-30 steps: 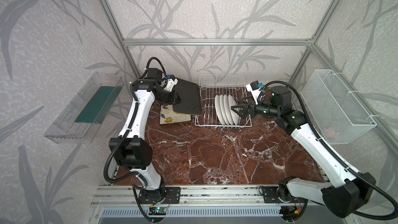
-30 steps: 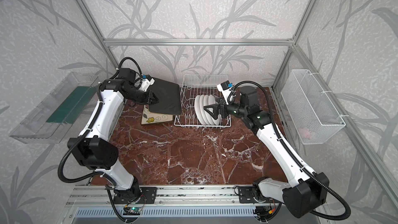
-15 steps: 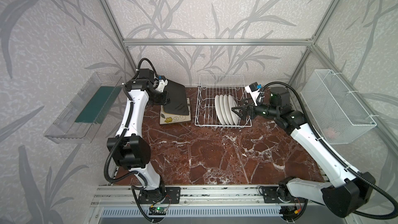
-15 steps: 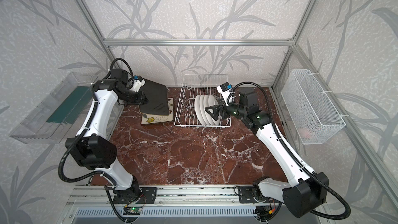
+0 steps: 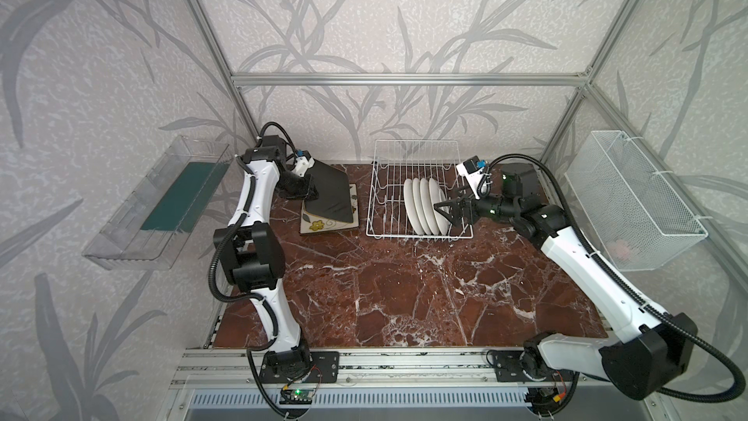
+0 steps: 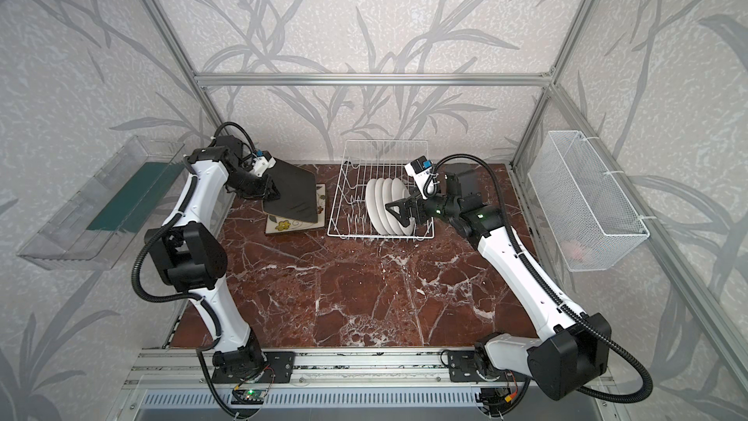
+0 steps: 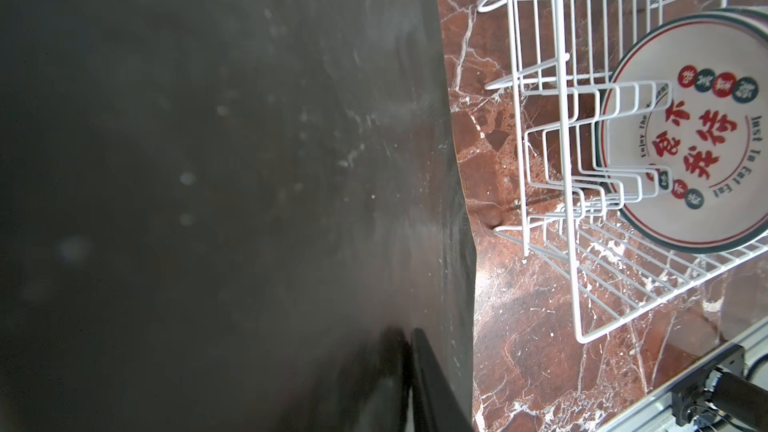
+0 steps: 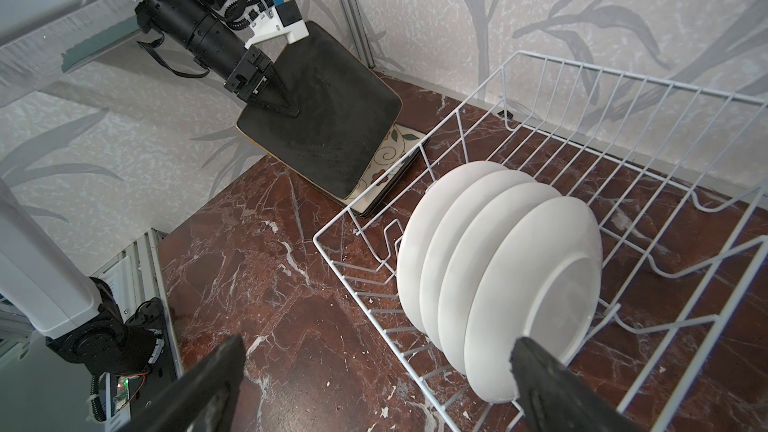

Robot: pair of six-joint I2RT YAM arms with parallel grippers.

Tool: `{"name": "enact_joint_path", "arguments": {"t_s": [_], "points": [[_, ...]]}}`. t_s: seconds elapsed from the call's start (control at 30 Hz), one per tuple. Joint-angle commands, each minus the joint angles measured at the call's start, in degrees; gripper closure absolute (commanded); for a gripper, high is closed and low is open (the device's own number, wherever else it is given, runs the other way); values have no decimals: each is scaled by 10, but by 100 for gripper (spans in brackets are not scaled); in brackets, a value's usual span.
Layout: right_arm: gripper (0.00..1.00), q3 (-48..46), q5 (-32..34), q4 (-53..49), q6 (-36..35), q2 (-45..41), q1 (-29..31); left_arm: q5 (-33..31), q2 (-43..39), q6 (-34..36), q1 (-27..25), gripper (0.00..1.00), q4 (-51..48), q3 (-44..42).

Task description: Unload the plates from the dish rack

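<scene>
Left claw (image 8: 291, 111), clenched on a black-backed square plate (image 5: 330, 192), has moved it off the dish rack (image 5: 380, 196), over the stack (image 5: 324, 226) on the counter (image 5: 404, 285); right claw (image 5: 445, 212), released, has neared four round plates (image 5: 423, 206) still racked.

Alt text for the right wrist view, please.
Four round white plates stand in a white wire rack, ahead of the open right gripper. Beyond, the left gripper holds a black-backed square plate tilted over a stack of flowered plates.
</scene>
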Motion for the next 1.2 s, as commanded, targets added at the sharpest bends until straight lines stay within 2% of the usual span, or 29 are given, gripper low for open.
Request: {"name": "enact_joint_path", "arguments": {"t_s": [0.0,0.13,0.5,0.87,1.17], "points": [[1,18,-7,0,2,6,3,83,11,41,7,100,-19,54],[1,17,-3,1,2,8,3,108,41,45,18,100,-25,64],[1,10,2,9,5,23,3,117,84,52,30,100,-37,83],[1,12,-3,14,12,36,3,202,129,68,59,100,-49,98],[1,16,8,8,13,41,3,212,145,82,61,97,-49,91]]}}
